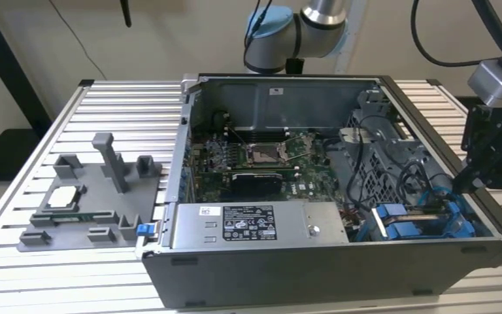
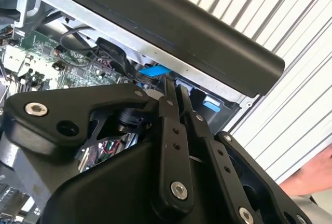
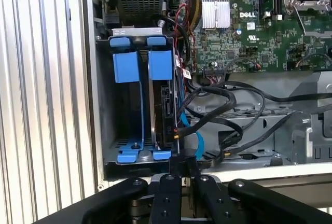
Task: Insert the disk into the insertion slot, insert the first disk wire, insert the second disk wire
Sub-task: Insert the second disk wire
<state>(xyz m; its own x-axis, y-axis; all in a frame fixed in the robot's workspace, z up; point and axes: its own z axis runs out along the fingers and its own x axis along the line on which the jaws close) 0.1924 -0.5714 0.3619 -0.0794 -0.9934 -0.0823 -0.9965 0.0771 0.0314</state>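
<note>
Over drive cage (image 3: pixel 104 110): gripper (image 3: pixel 180 159), jaws drawn narrow, nearly touching
Disk (image 3: pixel 163 107): blue-framed, upright in insertion slot (image 3: pixel 161 154)

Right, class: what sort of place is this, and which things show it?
Probably a robotics lab or test bench for computer assembly: an open computer case stands on a slatted metal table, a robot arm reaches over it, and a grey parts fixture sits beside it.

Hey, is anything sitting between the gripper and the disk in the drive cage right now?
Partly. In the first wrist view, a blue cable and black cables crowd the connector edge of the disk, crossing the short gap to the gripper.
</note>
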